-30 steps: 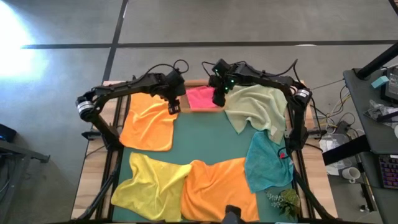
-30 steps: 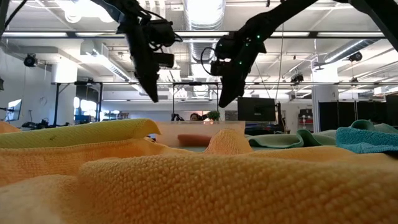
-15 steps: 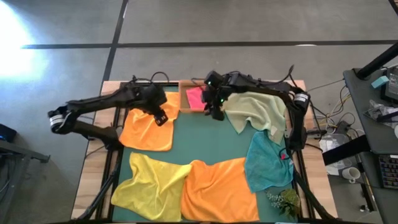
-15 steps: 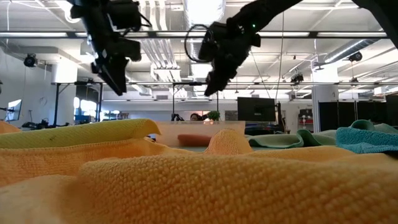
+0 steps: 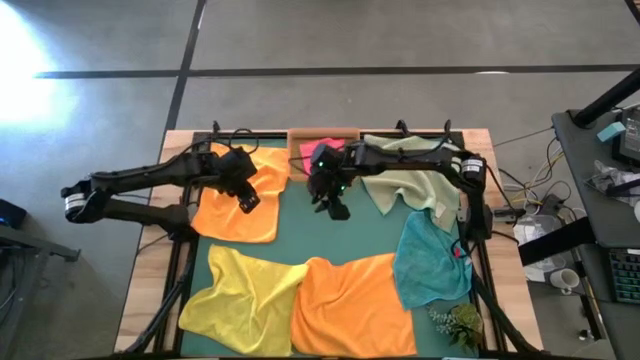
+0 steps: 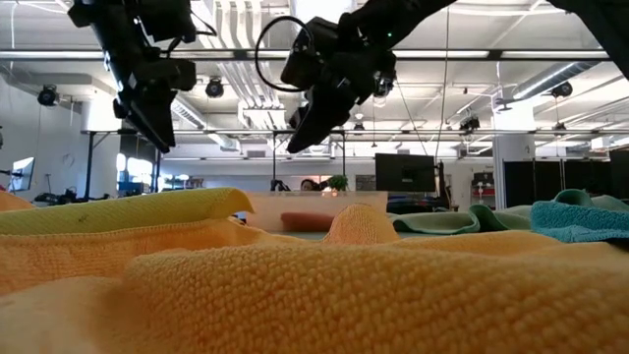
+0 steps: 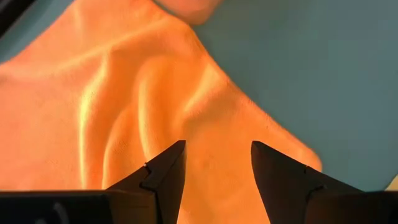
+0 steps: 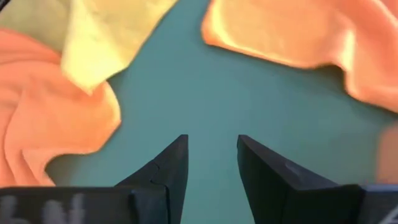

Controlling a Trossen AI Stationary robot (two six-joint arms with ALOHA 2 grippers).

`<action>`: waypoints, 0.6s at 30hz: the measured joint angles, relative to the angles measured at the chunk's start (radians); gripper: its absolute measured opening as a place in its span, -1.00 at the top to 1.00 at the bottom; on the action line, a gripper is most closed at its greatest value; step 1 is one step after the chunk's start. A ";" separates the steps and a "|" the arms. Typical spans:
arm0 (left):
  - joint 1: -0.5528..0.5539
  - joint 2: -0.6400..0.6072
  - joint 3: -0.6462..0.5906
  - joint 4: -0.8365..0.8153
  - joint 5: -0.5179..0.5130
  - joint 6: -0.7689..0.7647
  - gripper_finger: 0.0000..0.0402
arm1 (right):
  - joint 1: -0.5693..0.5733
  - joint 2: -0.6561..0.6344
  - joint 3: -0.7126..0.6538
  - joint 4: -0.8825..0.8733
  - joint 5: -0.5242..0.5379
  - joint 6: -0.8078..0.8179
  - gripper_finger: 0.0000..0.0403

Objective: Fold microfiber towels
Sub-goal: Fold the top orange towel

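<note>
Five towels lie spread on the dark green mat (image 5: 330,235): an orange one (image 5: 225,215) at the far left, a pale green one (image 5: 410,180) at the far right, a teal one (image 5: 430,262), a second orange one (image 5: 350,305) and a yellow one (image 5: 240,295) along the near side. The hot pink one (image 5: 322,152) lies in the wooden tray at the far edge. My left gripper (image 5: 247,203) hangs open above the far orange towel (image 7: 124,93). My right gripper (image 5: 338,210) hangs open above bare mat (image 8: 249,106) near the table's middle. Both are empty.
The wooden tray (image 5: 298,152) stands at the far edge between the arms. A small green plant (image 5: 458,322) sits at the near right corner. Bare mat lies in the middle between the towels. The low view shows both grippers (image 6: 162,146) (image 6: 295,147) well above the cloths.
My left gripper has swung from beside the tray toward the table's left and near edges, over the far orange towel. My right gripper has left the tray and the pink towel and gone left and toward the near edge, over bare mat. The towels lie unmoved.
</note>
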 joint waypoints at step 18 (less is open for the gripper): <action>-0.003 -0.034 -0.010 -0.066 -0.046 0.243 0.17 | 0.113 0.174 0.000 0.488 0.021 0.111 -0.03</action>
